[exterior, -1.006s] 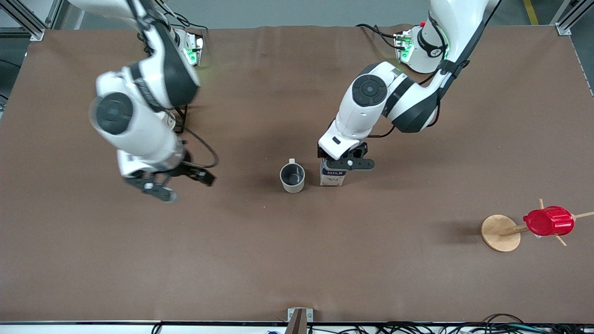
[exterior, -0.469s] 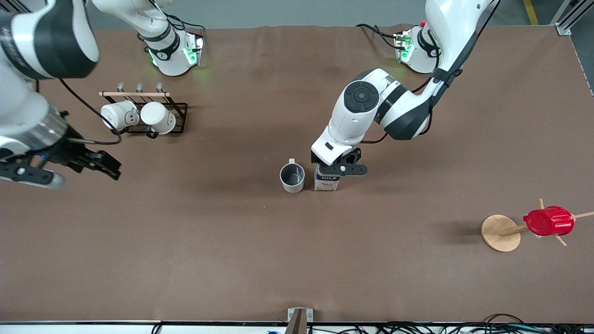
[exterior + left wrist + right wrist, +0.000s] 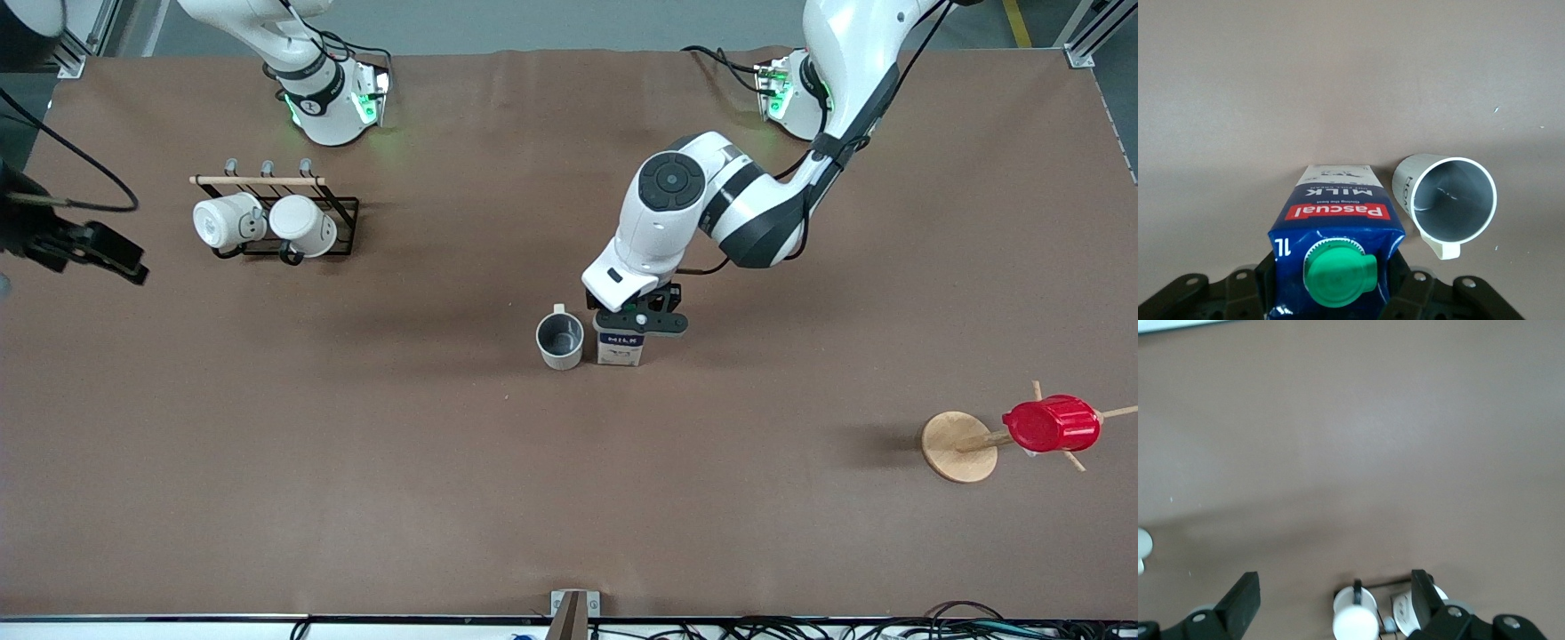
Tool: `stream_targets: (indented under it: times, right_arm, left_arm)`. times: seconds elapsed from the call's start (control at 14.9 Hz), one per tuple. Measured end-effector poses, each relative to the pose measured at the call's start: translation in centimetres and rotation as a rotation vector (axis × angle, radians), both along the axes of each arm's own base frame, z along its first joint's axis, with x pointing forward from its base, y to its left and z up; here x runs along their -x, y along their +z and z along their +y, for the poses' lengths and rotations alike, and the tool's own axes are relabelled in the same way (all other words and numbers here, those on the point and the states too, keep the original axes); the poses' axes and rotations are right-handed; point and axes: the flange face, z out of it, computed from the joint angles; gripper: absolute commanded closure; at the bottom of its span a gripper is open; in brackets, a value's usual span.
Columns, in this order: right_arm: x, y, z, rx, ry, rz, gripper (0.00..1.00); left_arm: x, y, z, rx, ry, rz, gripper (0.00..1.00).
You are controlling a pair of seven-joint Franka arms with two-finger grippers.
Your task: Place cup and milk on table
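Note:
The pale grey cup stands upright on the brown table near its middle, dark inside showing. The blue and white milk stands upright right beside it, toward the left arm's end. My left gripper is shut on the top of the milk. In the left wrist view the milk, its green cap and the cup lie close together, a finger on each side of the carton. My right gripper is open and empty, raised over the right arm's end of the table; it also shows in the right wrist view.
A black wire rack with two white mugs stands toward the right arm's end, farther from the front camera than the cup; the mugs show in the right wrist view. A red ribbed cup hangs on a wooden stand toward the left arm's end.
My left gripper has carried the milk closer to the cup. My right arm has swung away from the cup to its end of the table, uncovering the mug rack.

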Motion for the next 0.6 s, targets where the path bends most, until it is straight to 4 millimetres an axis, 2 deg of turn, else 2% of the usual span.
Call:
stream_targets:
  times: [0.13,0.34,0.4,0.6]
  right_arm:
    - [1.4,1.4,-1.6,-0.015,0.015,0.007,0.0]
    - [1.8,1.6,-3.7,-0.049,0.052,0.007,0.0]
    - [1.7,1.4,-3.7,-0.052,0.058,0.008,0.0]
    - [1.6,1.1,-3.3,-0.054,0.065,0.011,0.0]
  left_arm:
    - [0.1,0.1,-0.2,0.0,-0.003,0.0,0.59]
    - [0.2,0.0,-0.3,-0.003,-0.005,0.004,0.58]
    - [0.2,-0.1,-0.3,-0.004,-0.005,0.005,0.58]
    - [0.0,-0.3,-0.2,-0.004,-0.001,0.008,0.44]
